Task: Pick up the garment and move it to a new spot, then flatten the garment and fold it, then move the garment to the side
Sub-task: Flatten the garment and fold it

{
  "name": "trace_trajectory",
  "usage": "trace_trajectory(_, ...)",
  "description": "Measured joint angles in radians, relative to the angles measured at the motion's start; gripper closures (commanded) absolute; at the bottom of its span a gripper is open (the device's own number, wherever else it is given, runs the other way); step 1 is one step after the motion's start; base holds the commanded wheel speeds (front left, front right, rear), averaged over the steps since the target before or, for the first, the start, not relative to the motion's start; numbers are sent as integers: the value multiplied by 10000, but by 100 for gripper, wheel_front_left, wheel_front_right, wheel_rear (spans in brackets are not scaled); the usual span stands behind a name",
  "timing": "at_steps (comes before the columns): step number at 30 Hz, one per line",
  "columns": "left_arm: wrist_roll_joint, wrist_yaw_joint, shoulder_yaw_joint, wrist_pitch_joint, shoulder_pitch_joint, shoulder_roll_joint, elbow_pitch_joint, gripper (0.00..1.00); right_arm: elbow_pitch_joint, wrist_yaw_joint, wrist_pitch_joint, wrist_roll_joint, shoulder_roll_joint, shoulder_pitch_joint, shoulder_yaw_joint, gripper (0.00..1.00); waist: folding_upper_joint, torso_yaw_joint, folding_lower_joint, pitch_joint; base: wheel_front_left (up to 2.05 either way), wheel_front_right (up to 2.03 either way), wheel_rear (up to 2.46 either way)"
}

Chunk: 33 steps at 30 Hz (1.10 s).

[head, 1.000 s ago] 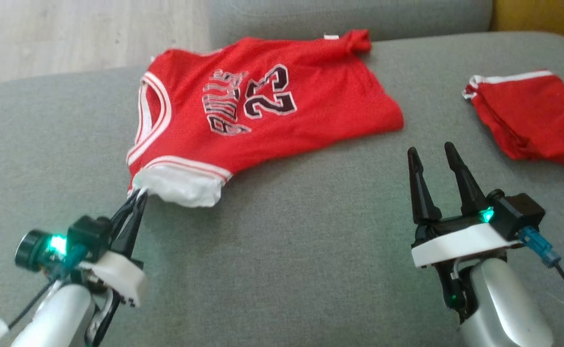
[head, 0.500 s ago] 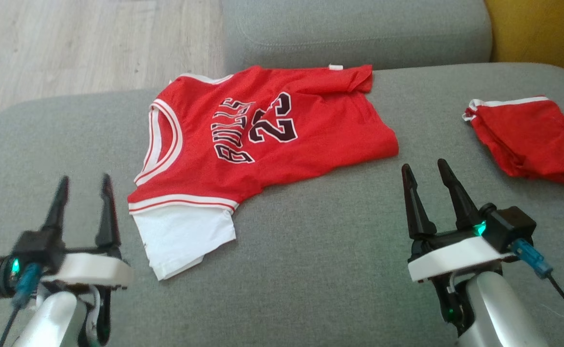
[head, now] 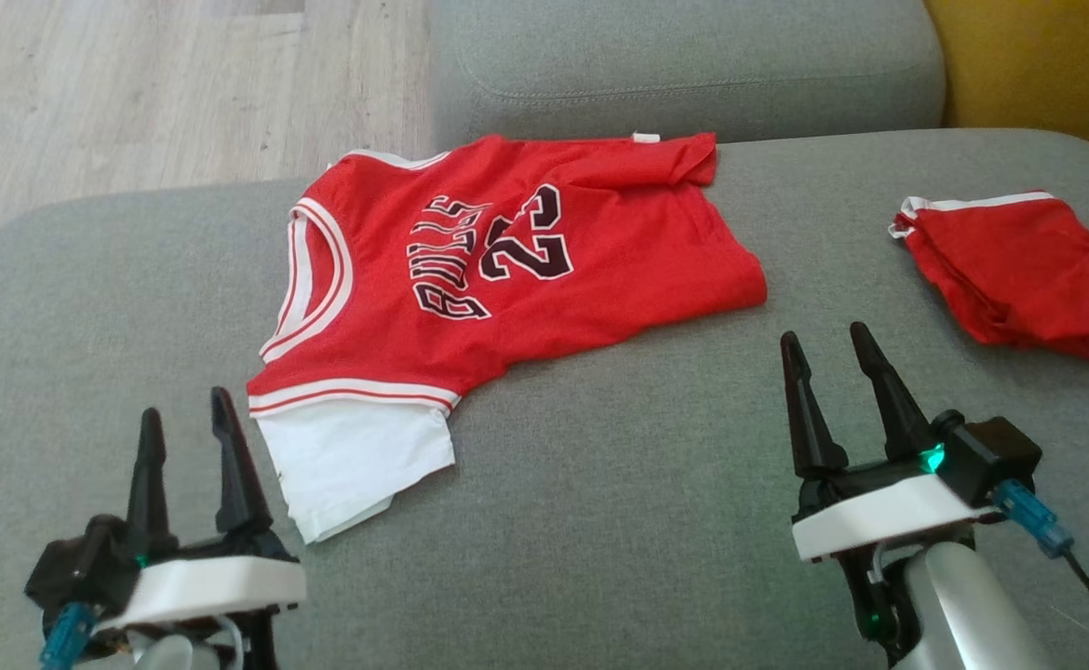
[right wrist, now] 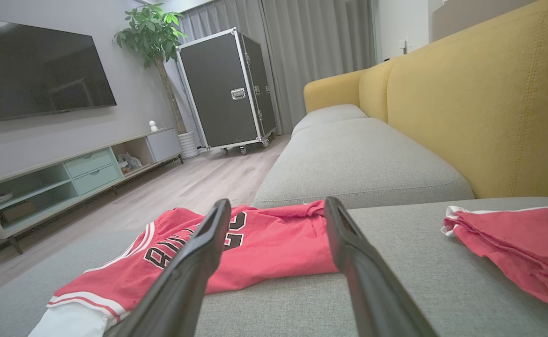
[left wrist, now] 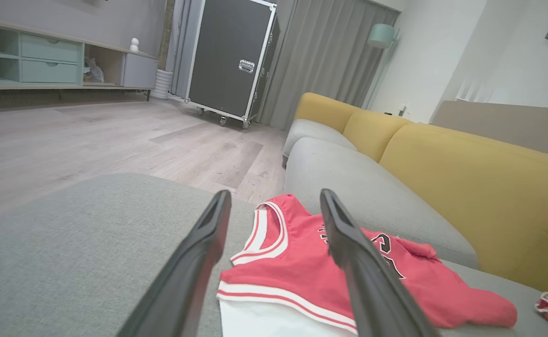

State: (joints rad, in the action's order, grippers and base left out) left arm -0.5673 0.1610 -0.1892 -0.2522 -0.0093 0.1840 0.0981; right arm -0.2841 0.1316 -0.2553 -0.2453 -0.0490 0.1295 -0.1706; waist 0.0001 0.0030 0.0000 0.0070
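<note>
The garment [head: 507, 270] is a red jersey with "BULLS 23" and a white sleeve, lying spread on the grey sofa cushion [head: 600, 521]; it also lies ahead in the left wrist view [left wrist: 292, 276] and the right wrist view [right wrist: 264, 248]. My left gripper [head: 186, 414] is open at the lower left, just left of the white sleeve and apart from it. At the lower right my right gripper [head: 824, 340] stands open with nothing between its fingers, below the jersey's hem.
A second red garment [head: 1028, 270] lies bunched at the right, seen too in the right wrist view [right wrist: 522, 245]. A yellow backrest [right wrist: 480, 107] runs behind the cushions. Wooden floor [head: 135, 84] lies beyond the sofa's left edge. A black wheeled case [left wrist: 232, 61] stands far off.
My left gripper let go of the white sleeve, opened and drew back toward the lower left. The sleeve dropped flat onto the cushion. The head camera tilted, shifting the whole picture downward.
</note>
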Motion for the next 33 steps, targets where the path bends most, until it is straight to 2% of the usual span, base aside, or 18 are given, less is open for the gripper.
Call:
trace_trajectory(6,140,-385,-67,100,-49,-67,610,0,25,0,0,8,0,3,-8,0,0,-7,0,140,0,0,0)
trace_trajectory(12,86,-476,-621,1582,-323,-73,1845,0,31,0,0,8,0,21,-27,0,0,-78,1,451,0,0,0)
trace_trajectory(16,-226,-426,-665,2199,-623,-144,2406,0,75,0,0,8,0,48,4,0,0,-157,1,706,0,0,0)
trace_trajectory(21,-127,-98,-683,2568,-969,-107,3049,0,140,0,0,8,0,182,98,0,0,-269,1,1022,0,0,0)
trace_trajectory(29,-130,-29,-865,3126,-1359,-92,3574,0,236,0,0,6,0,302,201,0,0,-431,1,1410,0,0,0)
trace_trajectory(30,-109,-27,-909,3126,-1416,-61,3628,6,242,0,0,6,0,305,207,0,0,-439,1,1430,0,0,0)
trace_trajectory(31,-73,-27,-936,3124,-1474,-44,3684,61,245,0,0,6,0,305,224,0,0,-444,1,1444,0,0,0)
trace_trajectory(32,-63,-25,-932,3116,-1509,-42,3705,100,245,0,0,8,0,307,240,0,0,-447,1,1451,0,0,0)
trace_trajectory(33,-65,-27,-928,3106,-1522,-35,3730,100,245,0,0,8,0,307,261,0,0,-446,2,1451,0,0,0)
